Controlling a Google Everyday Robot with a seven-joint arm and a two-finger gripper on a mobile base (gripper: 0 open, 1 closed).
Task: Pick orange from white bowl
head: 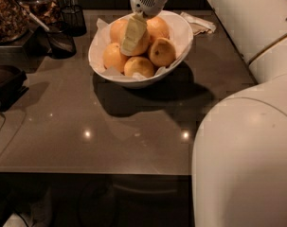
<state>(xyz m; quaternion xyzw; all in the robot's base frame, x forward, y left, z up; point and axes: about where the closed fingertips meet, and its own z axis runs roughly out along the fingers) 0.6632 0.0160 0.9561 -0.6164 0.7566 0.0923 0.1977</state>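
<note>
The white bowl [182,31] stands at the back middle of the grey table, lined with white paper and holding several round fruits. The orange [144,45], pale yellow-orange, lies in the middle of the pile, partly hidden behind my gripper. My gripper [133,34] comes down from the top of the view into the bowl and rests against the orange's left side. Smaller, deeper-orange fruits lie around it, one at the front [139,66] and one at the right [163,52].
Two dark mesh cups [73,19] [60,43] stand left of the bowl. A crumpled napkin [199,24] lies behind it on the right. A dark tray [5,82] is at the left edge. My white arm [242,150] fills the right side. The table's front edge [91,173] runs across below.
</note>
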